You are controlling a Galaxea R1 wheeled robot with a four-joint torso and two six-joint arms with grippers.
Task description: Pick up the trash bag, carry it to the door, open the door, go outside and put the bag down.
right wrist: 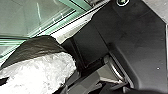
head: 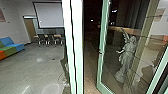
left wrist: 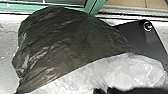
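The trash bag, dark with a clear, whitish part, looms large as the dark bag (left wrist: 62, 42) in the left wrist view. My left gripper (left wrist: 103, 91) shows as a dark shape low in that view, shut on the bag's pale part. In the right wrist view the same bag (right wrist: 37, 72) hangs beside my base plate. The glass door (head: 100, 53), framed in pale green, stands open on the head view's right, with a dark opening between it and the near post (head: 76, 47). How my right gripper stands cannot be made out.
Through the door glass a pale winged statue (head: 127, 53) is visible. Left of the post lies a room with a blue, green and orange sofa (head: 11, 47), chairs (head: 51, 40) at a table and a screen (head: 48, 15). Green framing (right wrist: 68, 16) runs close by the bag.
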